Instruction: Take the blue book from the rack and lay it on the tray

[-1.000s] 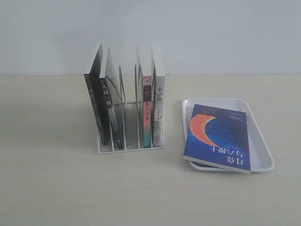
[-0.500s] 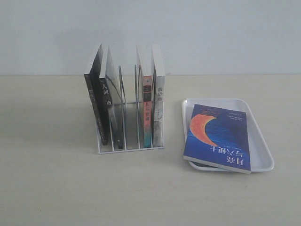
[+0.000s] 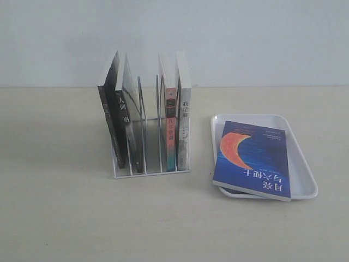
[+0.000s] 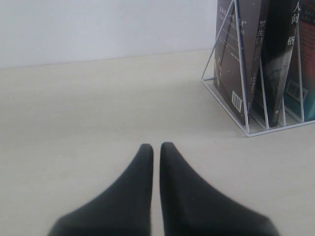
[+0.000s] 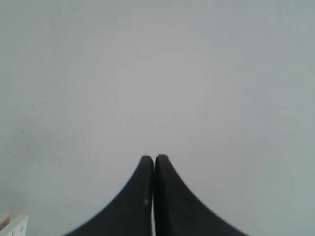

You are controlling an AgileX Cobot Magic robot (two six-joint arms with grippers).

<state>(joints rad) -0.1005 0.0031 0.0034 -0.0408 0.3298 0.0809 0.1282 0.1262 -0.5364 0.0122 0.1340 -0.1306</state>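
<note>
Paperback in deep blue, the blue book (image 3: 253,158) lies flat and cover-up on the tray (image 3: 301,164), its orange crescent and white characters showing. Its near edge juts out over the tray's front rim. The tray sits on the desk (image 3: 65,207) to the right of the rack (image 3: 150,173), near it but not touching. In the rack, two black-covered books (image 3: 117,123) lean in the left slots, while a red-and-teal-spined book (image 3: 170,131) and a pale-spined book (image 3: 185,123) stand upright at the right end. The left tool (image 4: 156,147) hangs low over bare desk near the rack's black-book end, its fingers drawn together with only a sliver between them. The right tool (image 5: 154,158) has its fingertips pressed together, gripping nothing, against a plain pale background.
</note>
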